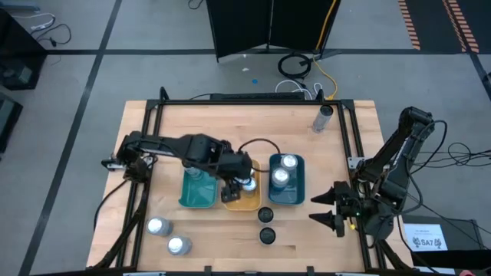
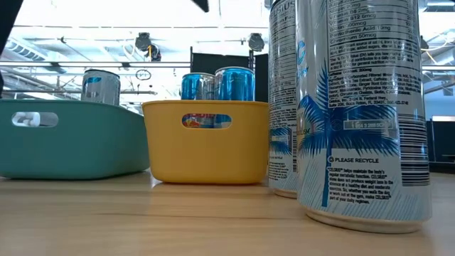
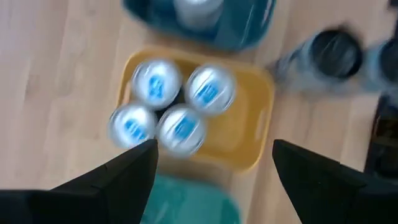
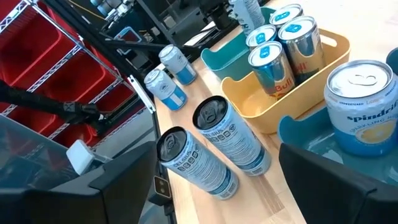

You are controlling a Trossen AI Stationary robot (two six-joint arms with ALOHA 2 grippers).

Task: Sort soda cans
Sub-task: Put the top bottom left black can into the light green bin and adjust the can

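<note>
On the wooden table point(image 1: 207, 123) seen from above, three trays stand side by side near the middle: a teal tray point(image 1: 196, 192), an orange tray point(image 1: 244, 201) and a blue tray point(image 1: 287, 182). The left gripper point(image 1: 239, 182) hovers over the orange tray, while the right gripper point(image 1: 328, 208) waits just inside the table's right edge, its fingers spread wide and empty. Two silver-topped cans point(image 1: 282, 170) stand in the blue tray, two dark-topped cans point(image 1: 266, 225) stand just in front of the trays, two more silver cans point(image 1: 167, 236) sit near the front left corner, and a lone can point(image 1: 323, 118) stands at the far right. From table height, two tall white cans with blue palm prints point(image 2: 355, 107) fill the right side, the orange tray point(image 2: 206, 141) beside them holds blue cans point(image 2: 217, 85), and the teal tray point(image 2: 71, 135) holds a silver one point(image 2: 101, 87). Through the left wrist camera, the fingers point(image 3: 134, 171) stand wide apart with nothing between them, above four blue-marked cans point(image 3: 171, 106) clustered in the orange tray point(image 3: 249, 124). Through the right wrist camera, the widely parted fingers point(image 4: 124, 180) frame the two dark-topped cans point(image 4: 211, 146), the four cans point(image 4: 283, 43) in the orange tray point(image 4: 280, 102), and a pale can point(image 4: 360, 106) in the blue tray.
</note>
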